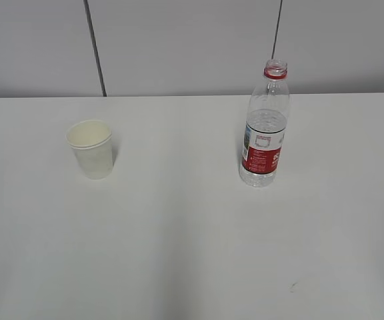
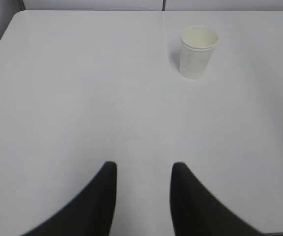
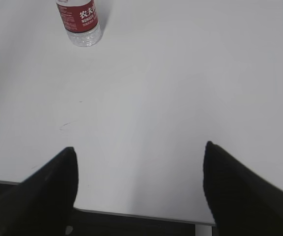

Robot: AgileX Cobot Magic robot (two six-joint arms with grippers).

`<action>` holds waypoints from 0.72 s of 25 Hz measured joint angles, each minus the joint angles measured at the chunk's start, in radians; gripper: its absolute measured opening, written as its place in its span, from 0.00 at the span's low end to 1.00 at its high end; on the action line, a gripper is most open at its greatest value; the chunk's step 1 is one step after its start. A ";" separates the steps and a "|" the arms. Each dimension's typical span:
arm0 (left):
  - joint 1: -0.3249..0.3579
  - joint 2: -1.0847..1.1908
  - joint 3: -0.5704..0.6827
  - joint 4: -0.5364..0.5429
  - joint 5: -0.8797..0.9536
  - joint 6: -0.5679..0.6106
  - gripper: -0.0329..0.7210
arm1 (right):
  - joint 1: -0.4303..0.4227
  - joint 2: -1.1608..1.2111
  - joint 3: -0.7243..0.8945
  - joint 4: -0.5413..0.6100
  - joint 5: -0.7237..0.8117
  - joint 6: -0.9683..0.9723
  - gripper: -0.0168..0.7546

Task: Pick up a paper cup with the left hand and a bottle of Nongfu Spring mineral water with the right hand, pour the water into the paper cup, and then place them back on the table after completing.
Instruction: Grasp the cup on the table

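A white paper cup [image 1: 91, 149] stands upright on the left of the white table [image 1: 179, 233]. It also shows in the left wrist view [image 2: 197, 51], far ahead of my left gripper [image 2: 143, 167], which is open and empty. A clear Nongfu Spring bottle [image 1: 265, 127] with a red label and no cap stands upright on the right, about two thirds full of clear water. Its lower part shows in the right wrist view [image 3: 80, 22], far ahead and left of my right gripper [image 3: 139, 147], which is wide open and empty. Neither arm shows in the exterior view.
A grey panelled wall [image 1: 179, 40] rises behind the table's far edge. A tiny dark mark [image 1: 292, 287] lies on the table near the front right. The table's near edge [image 3: 131, 214] shows under my right gripper.
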 joint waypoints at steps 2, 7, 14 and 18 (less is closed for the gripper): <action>0.000 0.000 0.000 0.000 0.000 0.000 0.36 | 0.000 0.000 0.000 0.000 0.000 0.000 0.78; 0.000 0.000 0.000 0.000 0.000 0.000 0.36 | 0.000 0.000 0.000 0.000 0.000 0.000 0.78; 0.000 0.000 0.000 0.000 0.000 0.000 0.36 | 0.000 0.000 0.000 0.000 0.000 0.000 0.78; 0.000 0.000 0.000 0.000 0.000 0.000 0.36 | 0.000 0.000 -0.014 0.000 -0.037 0.000 0.78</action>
